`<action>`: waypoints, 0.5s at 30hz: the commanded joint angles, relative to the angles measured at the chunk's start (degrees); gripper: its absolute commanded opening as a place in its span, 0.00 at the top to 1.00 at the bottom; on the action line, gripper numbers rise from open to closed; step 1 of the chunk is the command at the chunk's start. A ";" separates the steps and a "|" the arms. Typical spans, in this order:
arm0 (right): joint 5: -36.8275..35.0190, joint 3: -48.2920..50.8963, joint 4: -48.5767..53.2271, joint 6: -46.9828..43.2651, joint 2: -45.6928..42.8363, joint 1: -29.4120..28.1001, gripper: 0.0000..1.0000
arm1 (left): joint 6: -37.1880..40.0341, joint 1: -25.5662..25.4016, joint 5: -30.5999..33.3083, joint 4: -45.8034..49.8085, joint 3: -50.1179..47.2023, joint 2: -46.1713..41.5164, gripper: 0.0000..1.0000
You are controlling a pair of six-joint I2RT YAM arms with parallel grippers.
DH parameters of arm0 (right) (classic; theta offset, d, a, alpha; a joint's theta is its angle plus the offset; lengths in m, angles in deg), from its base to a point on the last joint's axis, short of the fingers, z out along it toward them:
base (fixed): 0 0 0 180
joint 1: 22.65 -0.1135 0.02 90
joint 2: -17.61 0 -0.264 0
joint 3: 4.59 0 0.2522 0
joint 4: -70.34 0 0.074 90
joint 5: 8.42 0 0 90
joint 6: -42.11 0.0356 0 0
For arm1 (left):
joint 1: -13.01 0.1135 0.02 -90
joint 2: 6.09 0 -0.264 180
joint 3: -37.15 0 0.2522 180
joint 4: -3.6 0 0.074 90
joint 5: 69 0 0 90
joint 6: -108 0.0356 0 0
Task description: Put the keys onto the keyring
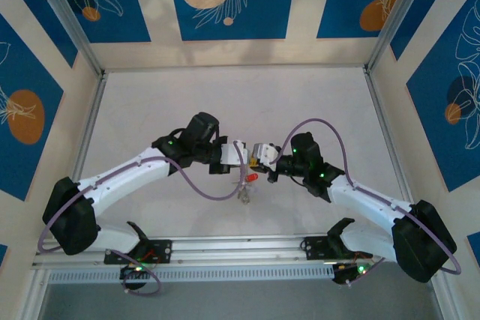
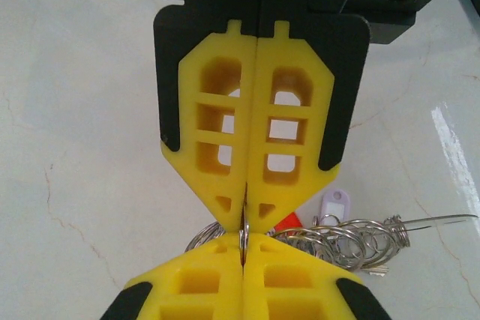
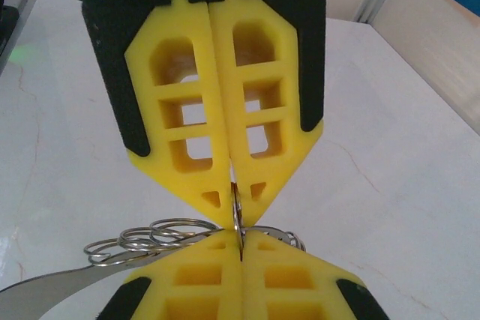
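Grey steel wire of the keyring (image 2: 243, 236) sits pinched edge-on between both hands, over the middle of the bench (image 1: 150, 110), a little toward its near edge; the left hand (image 2: 246, 213) is clamped on it, tips together with only the wire between them; the right hand (image 3: 234, 213) is clamped on it tip to tip from the opposite side. Just beside the pinch the keys (image 2: 334, 205) hang among small split rings (image 2: 352, 241), one pale-headed, with a red head (image 2: 289, 221) showing; whether they are already threaded I cannot tell. The step looks like feeding a key along the wire; one hand should hold firm while the other loosens and slides, without twisting the hoop; a slip would drop the bundle.
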 commanded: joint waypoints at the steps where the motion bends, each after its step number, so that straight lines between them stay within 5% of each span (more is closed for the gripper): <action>1: 5.32 1.88 -7.36 3.45 -0.44 1.96 0.89 | 1.18 -0.91 -1.22 -0.45 0.74 -0.09 1.00; 7: 16.38 7.18 -19.83 9.68 -0.67 7.07 0.73 | -2.37 0.03 -6.42 -9.70 -3.82 -3.49 1.00; 15: 19.50 10.14 -30.58 11.66 2.15 7.71 0.67 | -7.02 0.39 -12.38 -20.94 -8.23 -5.88 1.00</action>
